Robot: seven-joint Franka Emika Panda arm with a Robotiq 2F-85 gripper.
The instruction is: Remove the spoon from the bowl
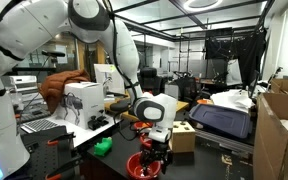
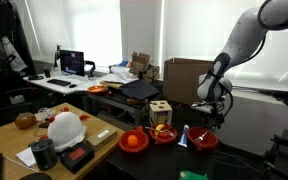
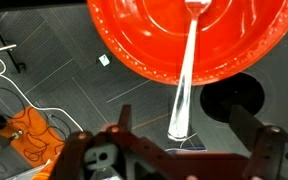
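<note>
In the wrist view, the bright red bowl (image 3: pixel 144 40) fills the top of the picture. The spoon (image 3: pixel 187 70) rests with its head inside the bowl, and its handle slopes out over the rim so that the tip hangs above the dark desk (image 3: pixel 64 85). Leaning this way, the handle is probably the easiest part to grip, which would explain why the wrist looks straight down on it. The jaws stand wide and empty, with one of the fingers (image 3: pixel 124 118) to each side at the bottom of the frame. The handle's tip lies between them, close to the middle and touching neither. How far above it they hang, I cannot tell.

In an exterior view, the arm (image 1: pixel 84 20) bends down and points its wrist at the bowl (image 1: pixel 141 167), with the jaws just above the bowl's rim. The spoon is too small to pick out here.

In an exterior view, the bowl (image 2: pixel 204 141) sits at the end of a row on the desk (image 2: pixel 159 160). It is near a smaller red dish (image 2: pixel 165 133) and a tan wooden box (image 2: pixel 160 111). The jaws hang directly over the bowl. The spoon can be made out here.
</note>
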